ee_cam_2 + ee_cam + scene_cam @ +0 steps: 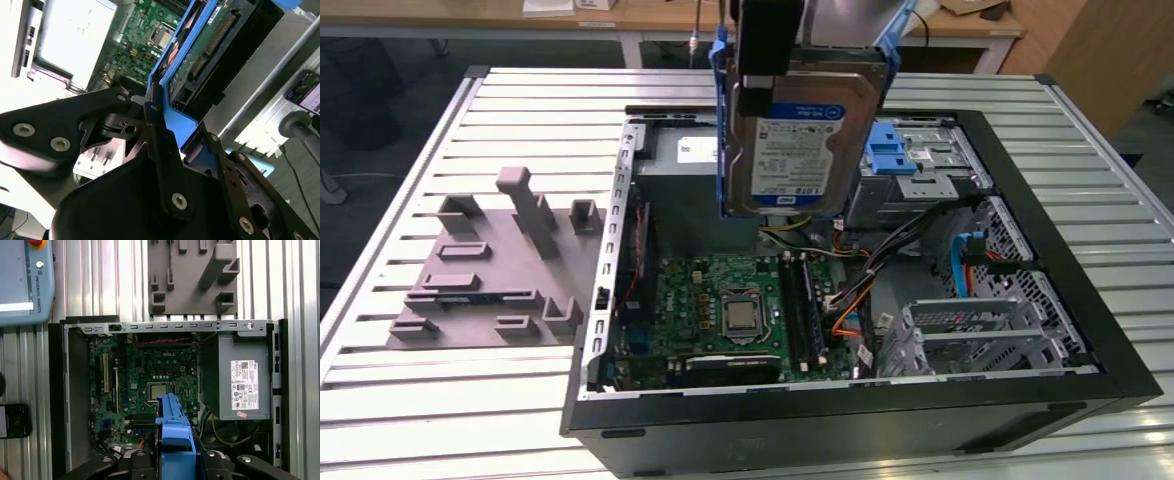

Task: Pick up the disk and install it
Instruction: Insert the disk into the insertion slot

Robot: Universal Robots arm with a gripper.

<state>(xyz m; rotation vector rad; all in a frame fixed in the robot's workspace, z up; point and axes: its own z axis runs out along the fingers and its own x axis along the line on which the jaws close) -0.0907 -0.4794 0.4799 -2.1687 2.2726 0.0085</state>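
Gripper [172, 122] clamped on the disk [807, 130]: silver drive w/ white-and-blue label, blue carrier bracket round its edges. It hangs upright, in the air above the open PC case [854, 415], over the motherboard [700, 300].

Bright, even light; the ribbed table [427, 420] glares pale, and white patches wash out in the second wrist view.

The disk [807, 130] hangs above the case [854, 425], a fixture [480, 295] lying to the exterior view's left.
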